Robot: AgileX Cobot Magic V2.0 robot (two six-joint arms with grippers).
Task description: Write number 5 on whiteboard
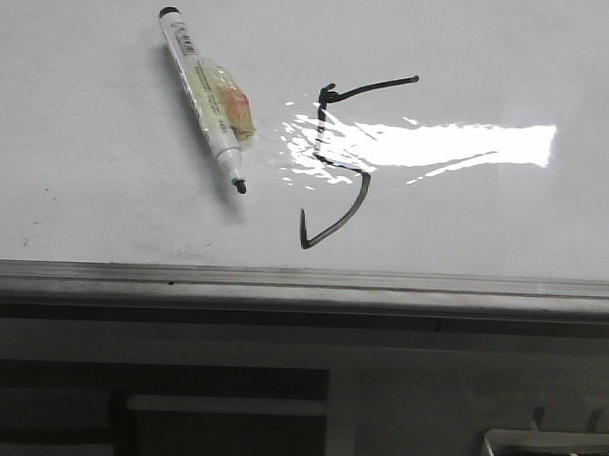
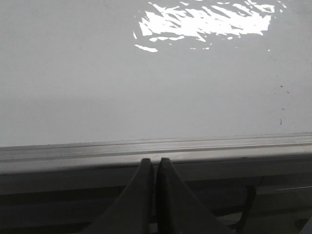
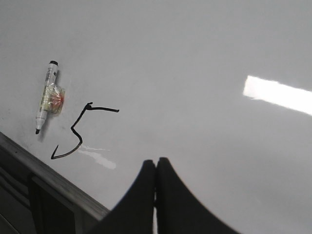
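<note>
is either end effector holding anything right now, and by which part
Nothing is held. Both the left end effector and right end effector are shut on nothing; the marker lies loose on the whiteboard beside the number 5.

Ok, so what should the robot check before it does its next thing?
1. The 5 is drawn on the board: ok, top stroke, stem and hook all show.
2. Marker released: ok, it lies on the board left of the 5, not touching it.
3. Marker cap on: not ok, the tip is bare.
4. Left gripper empty: ok, fingers together, nothing between them.
5. Right gripper empty: ok, shut, nothing held.
6. Ink dry: cannot tell; glare covers the stem.
</note>
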